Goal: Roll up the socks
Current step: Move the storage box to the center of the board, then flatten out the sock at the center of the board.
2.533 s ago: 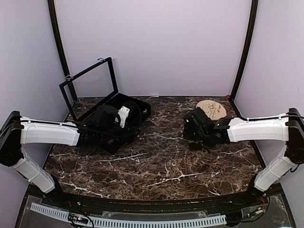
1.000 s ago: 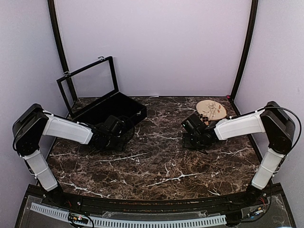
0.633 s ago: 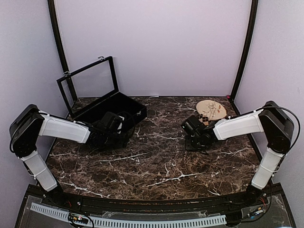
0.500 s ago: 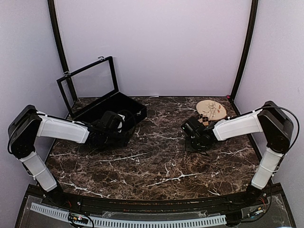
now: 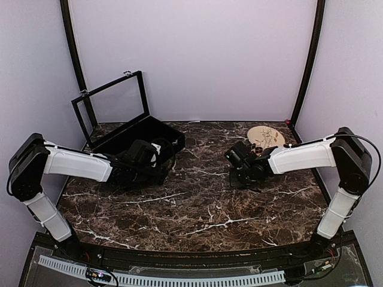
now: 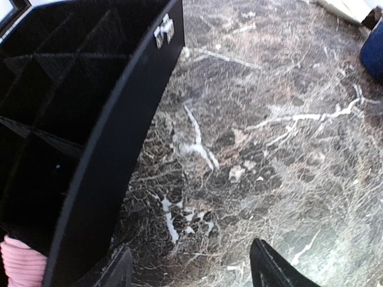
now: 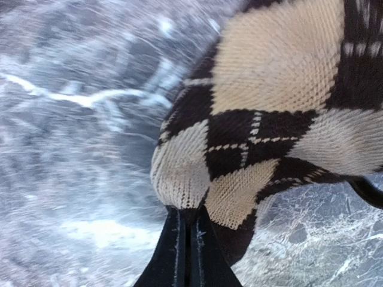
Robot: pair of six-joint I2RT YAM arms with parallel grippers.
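Observation:
In the right wrist view a cream-and-black argyle sock [image 7: 269, 119] lies on the marble, and my right gripper [image 7: 187, 224] is shut on its near edge, pinching a fold of the knit. From above, the right gripper [image 5: 239, 162] sits low at the table's centre right and hides most of the sock. My left gripper [image 5: 157, 156] hovers beside the front wall of the black box [image 5: 128, 140]. The left gripper [image 6: 194, 269] is open over bare marble with nothing between its fingers.
The black compartmented box [image 6: 66, 131] has its lid standing open at the back left. Something pink and ribbed [image 6: 21, 263] shows at the box's near end. A round cream patterned piece [image 5: 267, 137] lies at the back right. A blue object [image 6: 374, 54] peeks in at the left wrist view's edge.
The right gripper's jaws have closed on the sock's edge and shifted slightly left. The left gripper has come down and edged a little to the front, still open.

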